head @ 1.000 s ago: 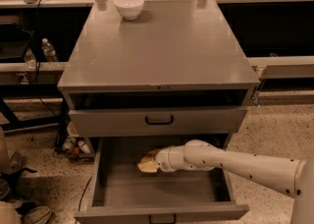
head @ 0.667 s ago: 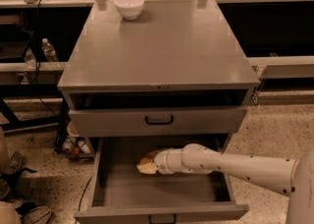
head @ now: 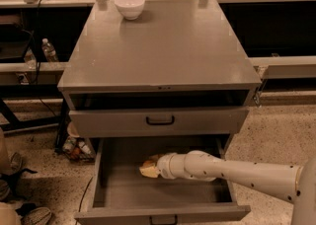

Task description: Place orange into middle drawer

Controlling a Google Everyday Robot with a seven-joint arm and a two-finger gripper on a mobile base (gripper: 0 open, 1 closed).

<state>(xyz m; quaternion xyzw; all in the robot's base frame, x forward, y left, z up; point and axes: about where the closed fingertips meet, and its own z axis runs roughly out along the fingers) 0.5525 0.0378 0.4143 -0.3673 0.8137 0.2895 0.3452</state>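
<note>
The middle drawer (head: 123, 192) is pulled open at the bottom of the grey cabinet, and its flat grey floor shows. My white arm reaches in from the right. My gripper (head: 149, 168) is inside the drawer, left of centre, low over the floor. A yellowish-tan shape shows at its tip. I cannot tell whether this is the orange or part of the gripper. No orange shows anywhere else.
Above the open drawer is a shut shallower drawer front with a black loop handle (head: 160, 120). A white bowl (head: 130, 6) stands at the back left of the cabinet top (head: 163, 46). Bottles and clutter lie on the floor to the left (head: 74, 147).
The gripper has sunk slightly toward the drawer floor. It has also partly opened. Otherwise nothing has moved.
</note>
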